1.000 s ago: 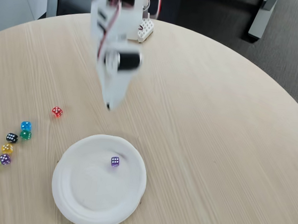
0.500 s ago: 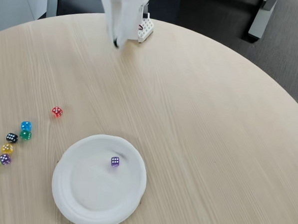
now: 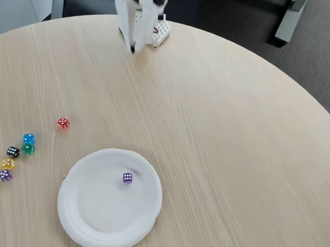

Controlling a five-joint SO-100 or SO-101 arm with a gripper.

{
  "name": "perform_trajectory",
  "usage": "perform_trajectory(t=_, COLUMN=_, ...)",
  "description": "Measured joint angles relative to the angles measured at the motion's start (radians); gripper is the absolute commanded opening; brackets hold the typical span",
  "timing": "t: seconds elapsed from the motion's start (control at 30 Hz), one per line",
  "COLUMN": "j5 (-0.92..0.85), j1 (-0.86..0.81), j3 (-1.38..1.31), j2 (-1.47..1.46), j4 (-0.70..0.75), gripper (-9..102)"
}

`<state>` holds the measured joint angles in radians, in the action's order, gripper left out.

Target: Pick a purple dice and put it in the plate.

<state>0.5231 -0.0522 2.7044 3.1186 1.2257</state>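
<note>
Round pale wood-grain table (image 3: 236, 138). Tiny translucent purple dice (image 3: 127, 178) lies inside large white disposable plate (image 3: 72, 207). White gripper (image 3: 132, 47) at far edge, well apart; fingers apparently together, empty.

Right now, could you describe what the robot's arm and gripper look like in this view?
The arm is built from white plastic parts with a black block, likely a motor, near the top edge of the fixed view. The gripper is white too and narrows to a slim dark tip. Thin red wires run beside a white perforated base piece at the table's far edge. No markings are legible.
</note>
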Motion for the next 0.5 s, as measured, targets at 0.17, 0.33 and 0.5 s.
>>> perform_trajectory(t=0.17, j5=-0.212, j1=-0.005, j3=0.167, j2=-0.005, j4=0.0, gripper=1)
perform_trajectory(t=0.33, j5=-0.313, j1=-0.002, j3=0.282, j2=0.0, j4=0.0, gripper=3)
perform_trajectory(t=0.5, j5=-0.325, j1=0.0, j3=0.295, j2=0.002, j4=0.0, gripper=2)
